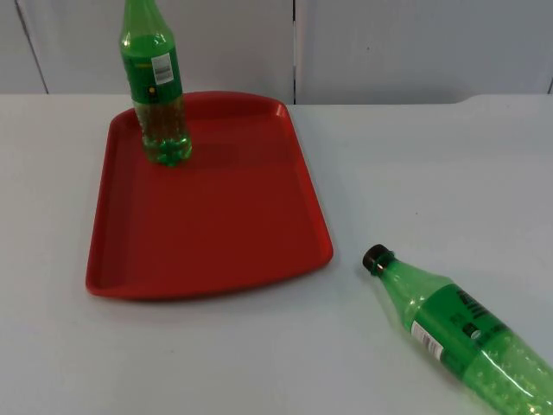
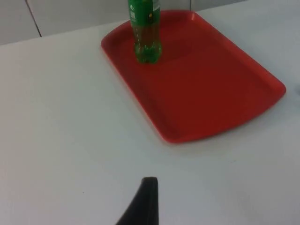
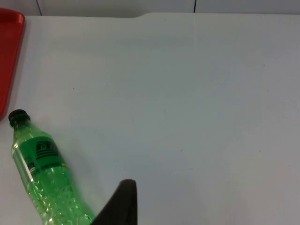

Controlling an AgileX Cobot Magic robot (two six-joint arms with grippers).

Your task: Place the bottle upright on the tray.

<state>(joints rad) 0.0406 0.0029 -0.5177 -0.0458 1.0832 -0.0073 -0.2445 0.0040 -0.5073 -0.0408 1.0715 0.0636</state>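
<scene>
Bottle number one, a green plastic bottle (image 1: 462,335) with a black cap (image 1: 376,258), lies on its side on the white counter (image 1: 415,173) at the near right in the top view. Its cap points toward the red tray (image 1: 216,225) and sits just off the tray's near right corner without touching it; its body runs away from the tray toward the counter's near edge. A dark green label with a white strip wraps its middle. The right wrist view shows this same lying bottle (image 3: 44,173) beside a black fingertip (image 3: 123,201) of the right gripper, the two apart, with bare counter beyond and a sliver of the tray's edge (image 3: 9,56) at the side.

Farther back, the tray rests flat on the counter, left of centre. A second green bottle (image 1: 158,95) stands upright on the tray near its far left corner, with a label around its upper body. In the left wrist view, a black fingertip (image 2: 145,201) of the left gripper hangs over bare counter, well short of the tray (image 2: 211,93), and the standing bottle (image 2: 146,33) rises at the tray's far end.

For both grippers a single fingertip is all that shows, so I cannot tell whether the jaws are spread or pressed together. Behind the counter stands the grey partition wall (image 1: 389,43).
</scene>
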